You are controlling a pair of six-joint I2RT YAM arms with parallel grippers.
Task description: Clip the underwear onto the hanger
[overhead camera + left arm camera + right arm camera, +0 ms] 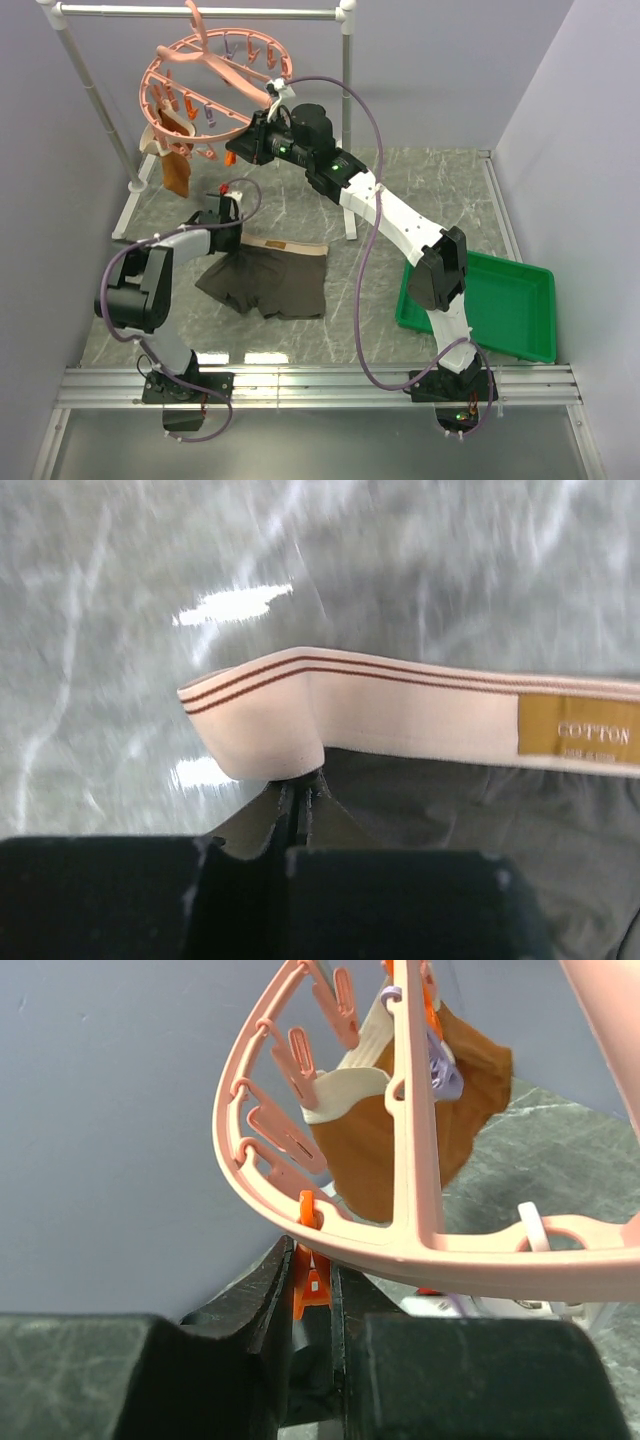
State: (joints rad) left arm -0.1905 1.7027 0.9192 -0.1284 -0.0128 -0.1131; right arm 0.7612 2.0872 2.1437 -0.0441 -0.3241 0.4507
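The underwear [270, 282], dark olive-brown with a tan waistband [400, 710], lies flat on the marble table. My left gripper [228, 222] is shut on the underwear [450, 810] at its left waistband corner, and the jaws [300, 792] pinch the dark cloth just under the band. The hanger [215, 65], a salmon-pink ring with small clips, hangs tilted from the rack. My right gripper [237, 153] reaches up to the ring's near rim. It is shut on an orange clip [312, 1285] that hangs below the hanger [420, 1110].
A white-grey pipe rack [200, 12] stands at the back left. A smaller orange-brown garment [175, 172] is clipped to the ring's left side, seen through the ring [370, 1160] in the right wrist view. A green tray [490, 300] sits at the right.
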